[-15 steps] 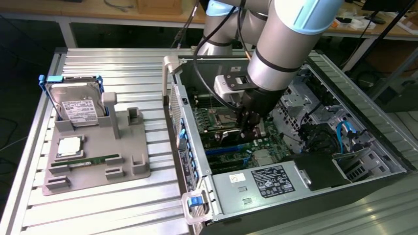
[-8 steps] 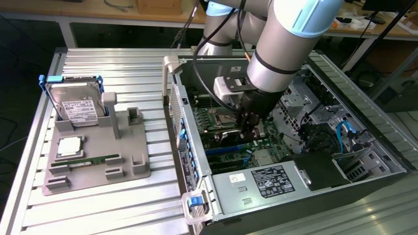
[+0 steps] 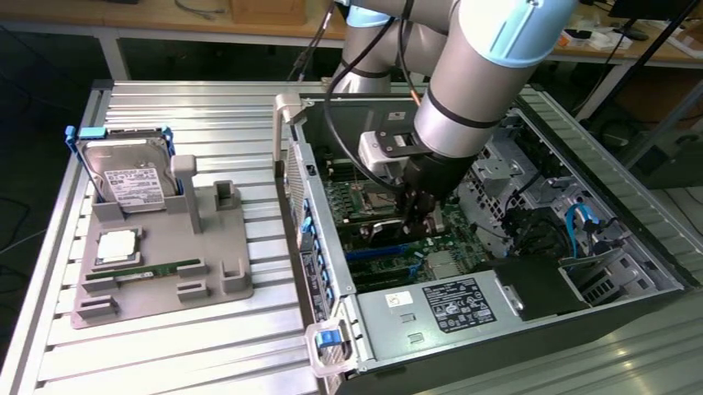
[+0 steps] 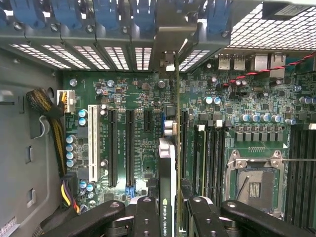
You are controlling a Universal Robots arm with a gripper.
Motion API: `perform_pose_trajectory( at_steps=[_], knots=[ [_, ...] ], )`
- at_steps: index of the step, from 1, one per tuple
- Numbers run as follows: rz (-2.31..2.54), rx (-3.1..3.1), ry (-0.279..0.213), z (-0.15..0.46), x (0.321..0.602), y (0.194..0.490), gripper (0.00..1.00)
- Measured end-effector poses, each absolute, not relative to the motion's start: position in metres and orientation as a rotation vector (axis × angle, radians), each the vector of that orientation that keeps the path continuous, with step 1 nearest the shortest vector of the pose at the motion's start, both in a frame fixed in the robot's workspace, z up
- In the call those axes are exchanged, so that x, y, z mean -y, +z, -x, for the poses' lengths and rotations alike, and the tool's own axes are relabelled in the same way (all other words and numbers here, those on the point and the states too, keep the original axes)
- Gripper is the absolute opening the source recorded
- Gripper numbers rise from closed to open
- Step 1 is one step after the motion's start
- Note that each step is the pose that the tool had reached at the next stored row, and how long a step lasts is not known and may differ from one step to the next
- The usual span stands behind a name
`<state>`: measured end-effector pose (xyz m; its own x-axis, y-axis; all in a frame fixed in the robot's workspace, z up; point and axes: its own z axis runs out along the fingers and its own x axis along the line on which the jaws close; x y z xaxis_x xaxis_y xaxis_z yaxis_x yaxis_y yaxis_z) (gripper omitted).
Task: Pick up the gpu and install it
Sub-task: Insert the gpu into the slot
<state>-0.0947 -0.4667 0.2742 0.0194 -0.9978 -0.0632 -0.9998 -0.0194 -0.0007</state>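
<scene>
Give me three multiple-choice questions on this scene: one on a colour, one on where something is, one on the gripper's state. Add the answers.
1. What colour is the frame around the hard drive?
A red
B blue
C yellow

2. Where is the gpu?
A beside the hard drive
B under the hard drive
C inside the case, over the motherboard

3. What is the gripper doing?
A shut on the gpu
B open and empty
C shut on nothing

Answers:
1 B: blue rails flank the upright drive.
2 C: the wrist view has the card edge-on above the board.
3 A: both fingers press the card's faces.
</scene>
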Motion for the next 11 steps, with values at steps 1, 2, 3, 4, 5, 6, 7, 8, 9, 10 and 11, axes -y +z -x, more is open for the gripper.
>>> perform_pose_trajectory(
  at_steps=[1, 2, 3, 4, 5, 6, 7, 8, 9, 10, 11],
  knots=[
    [2.210, -2.168, 0.069, 0.0947, 0.4667, 0.2739, 0.27],
    [2.210, -2.168, 0.070, 0.0947, 0.4666, 0.2735, 0.27],
    [2.210, -2.168, 0.070, 0.0947, 0.4667, 0.2732, 0.27],
    [2.210, -2.168, 0.070, 0.0947, 0.4666, 0.2728, 0.27],
    [2.210, -2.167, 0.070, 0.0947, 0.4667, 0.2724, 0.27],
    [2.210, -2.167, 0.070, 0.0948, 0.4667, 0.2721, 0.27],
    [2.210, -2.167, 0.071, 0.0948, 0.4666, 0.2717, 0.27],
    [2.209, -2.167, 0.071, 0.0948, 0.4666, 0.2712, 0.27],
    [2.209, -2.167, 0.071, 0.0948, 0.4666, 0.2706, 0.27],
    [2.209, -2.167, 0.071, 0.0949, 0.4666, 0.2701, 0.27],
    [2.209, -2.167, 0.072, 0.0949, 0.4666, 0.2693, 0.27]
  ],
)
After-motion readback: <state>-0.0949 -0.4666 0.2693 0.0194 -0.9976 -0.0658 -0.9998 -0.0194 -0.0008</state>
